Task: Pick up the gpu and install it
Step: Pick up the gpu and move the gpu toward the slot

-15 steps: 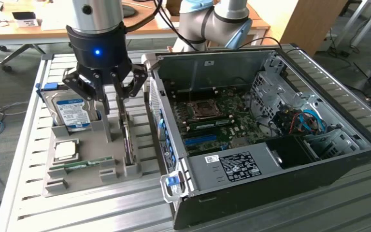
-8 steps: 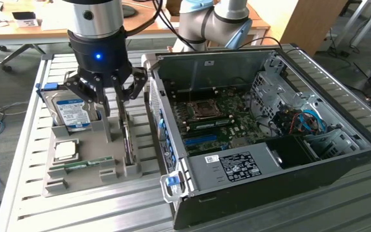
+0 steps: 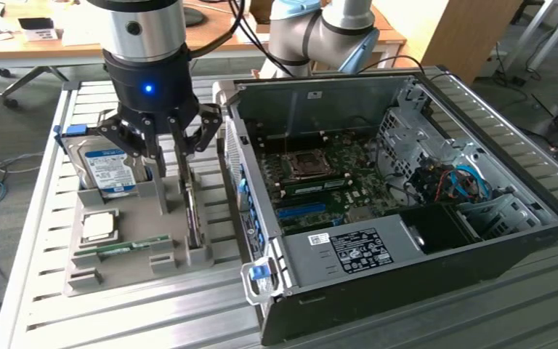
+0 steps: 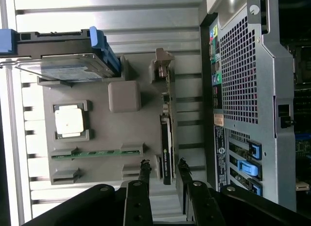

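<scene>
Gripper: hangs over the grey tray (image 3: 128,280) – in the exterior view (image 3: 175,161), just above the tray's side nearest the case; in the wrist view (image 4: 164,164), at one end of the card.
Tool state: spread – fingers (image 4: 145,170) apart, one on each side of the card's end, a sliver of gap showing on both sides; nothing pinched.
Gpu (image 3: 195,218): stands on edge in its slot of the tray, upright, thin side up; seen edge-on from the wrist (image 4: 166,148), silver bracket at the far end from the fingers. Not in the machine.
Hard drive (image 3: 107,171): blue-and-white label, propped upright in the tray on the exterior view's left of the gripper.
Processor (image 3: 98,225): flat in a square pocket of the tray.
Memory stick (image 3: 124,247): narrow, green, on edge in a low holder near the processor.
Computer case (image 3: 405,218): open, side panel off, just beside the tray on the exterior view's right; motherboard (image 3: 318,182) exposed inside.
Table (image 3: 114,323): slatted metal, under tray and case.
</scene>
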### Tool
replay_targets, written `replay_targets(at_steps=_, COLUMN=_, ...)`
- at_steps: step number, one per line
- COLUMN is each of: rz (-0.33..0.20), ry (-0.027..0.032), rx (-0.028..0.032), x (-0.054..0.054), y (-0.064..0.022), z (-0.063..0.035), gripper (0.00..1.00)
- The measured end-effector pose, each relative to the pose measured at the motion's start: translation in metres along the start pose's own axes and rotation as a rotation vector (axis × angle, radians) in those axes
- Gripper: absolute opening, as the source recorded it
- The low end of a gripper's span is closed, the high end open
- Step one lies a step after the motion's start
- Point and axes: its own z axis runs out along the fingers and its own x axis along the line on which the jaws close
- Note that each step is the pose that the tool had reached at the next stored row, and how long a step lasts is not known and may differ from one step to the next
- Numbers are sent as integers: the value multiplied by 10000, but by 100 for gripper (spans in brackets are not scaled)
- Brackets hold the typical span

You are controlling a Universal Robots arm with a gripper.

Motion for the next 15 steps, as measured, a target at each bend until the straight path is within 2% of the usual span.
replay_targets(at_steps=15, rz=1, ry=-1, rx=0, x=-49, y=0, z=33, gripper=36)
